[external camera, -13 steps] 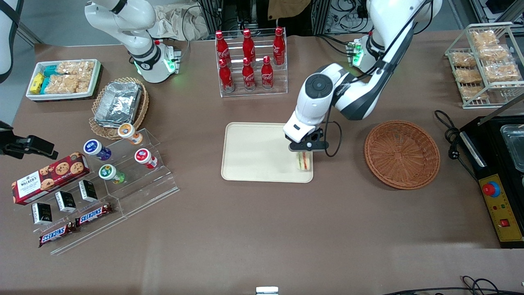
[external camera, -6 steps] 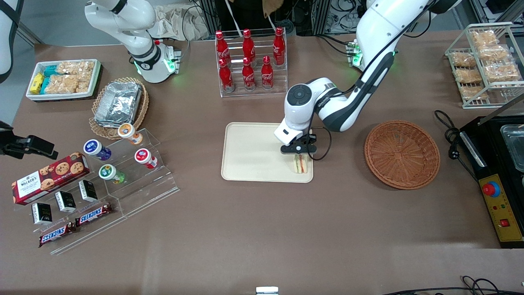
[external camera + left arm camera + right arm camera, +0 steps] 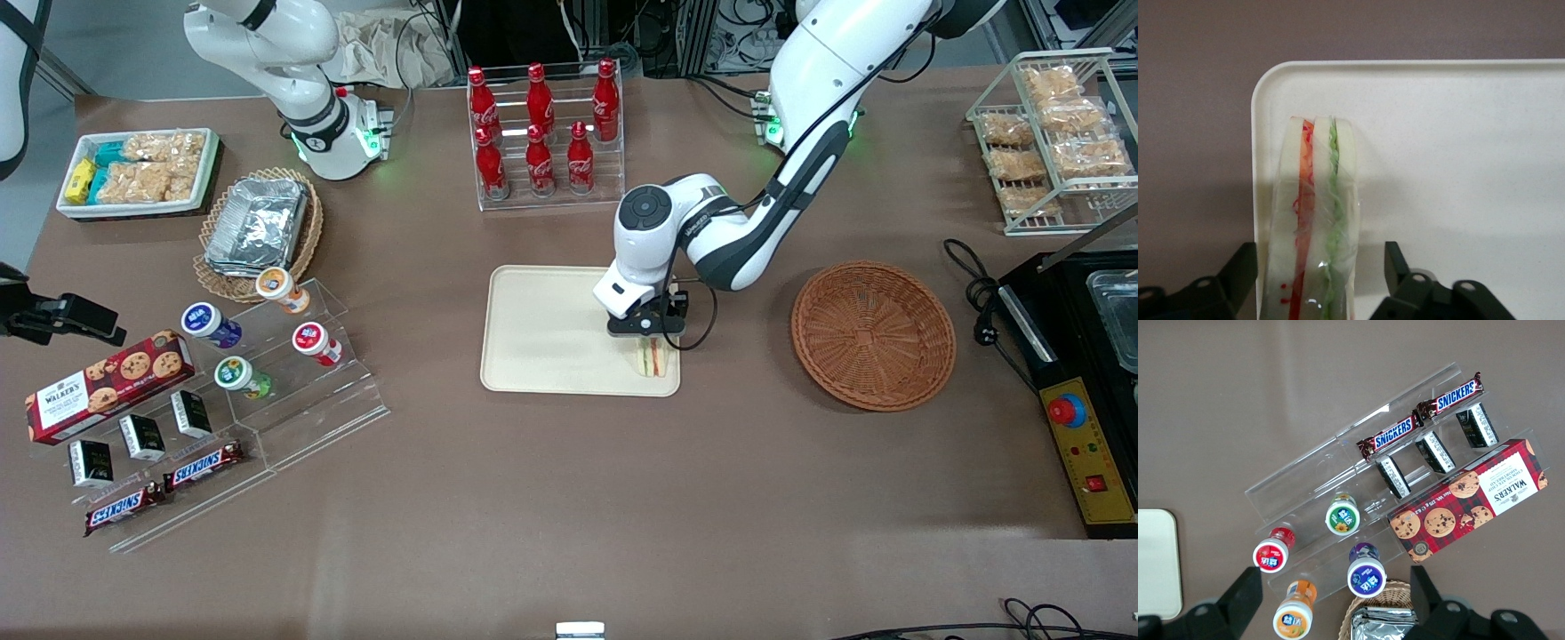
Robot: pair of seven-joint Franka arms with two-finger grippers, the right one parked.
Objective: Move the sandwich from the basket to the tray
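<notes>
The sandwich [image 3: 654,357], a plastic-wrapped white wedge with red and green filling, stands on edge on the cream tray [image 3: 542,329], in the tray's corner nearest the front camera and the basket. My gripper [image 3: 648,341] hangs right over it, open. In the left wrist view the sandwich [image 3: 1315,213] sits between the black fingers [image 3: 1395,263] of the gripper [image 3: 1319,255], with a gap on each side, close to the rim of the tray [image 3: 1458,167]. The reddish-brown wicker basket [image 3: 873,334] lies beside the tray toward the working arm's end, with nothing in it.
A rack of red cola bottles [image 3: 542,133] stands farther from the front camera than the tray. A clear stepped stand [image 3: 293,373] with small cups and snack bars is toward the parked arm's end. A black machine [image 3: 1080,382] sits at the working arm's end.
The gripper moved a little toward the parked arm's end and came lower over the tray corner, with the sandwich under it. The sandwich now rests on the tray.
</notes>
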